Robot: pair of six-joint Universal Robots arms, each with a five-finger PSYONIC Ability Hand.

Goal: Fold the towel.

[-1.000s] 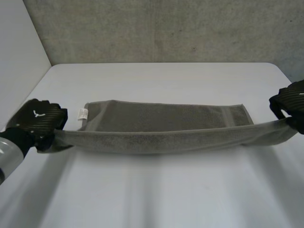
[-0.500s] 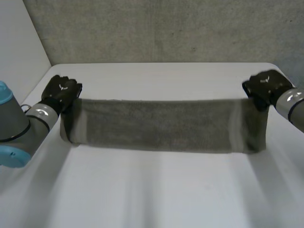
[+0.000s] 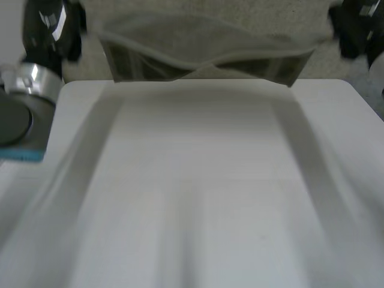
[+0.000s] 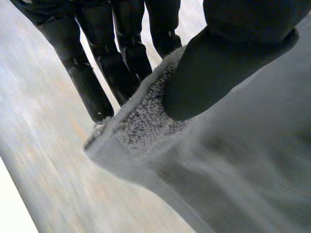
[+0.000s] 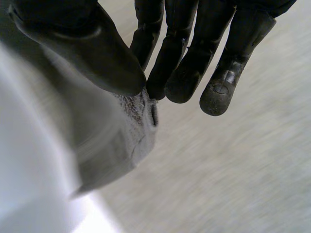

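I found the towel (image 3: 204,57) held up off the table (image 3: 198,192), stretched crosswise between the two hands and hanging in front of the grey wall (image 3: 327,63). In the head view its lower edge sat just above the table's far edge.

The towel was grey, with a looped terry nap and a flat hemmed border. It hung in two layers. The nearer layer's upper edge sagged in a shallow wave towards the middle and exposed a darker inner face behind it. The lower edge rose in the middle and hung lower at both ends.

The left hand (image 3: 51,30) had the towel's upper left corner. In its wrist view the thumb (image 4: 218,63) pressed on the hem and pinched the cloth against the fingers (image 4: 121,68) behind it. The tip of the corner stuck out past the grip.

The right hand (image 3: 357,27) had the upper right corner in the same manner. Its thumb (image 5: 87,48) clamped the cloth against the fingers (image 5: 180,77), and a short stub of hem showed beyond the pinch.

Both hands were at about the same height, well apart, one at each end of the towel.
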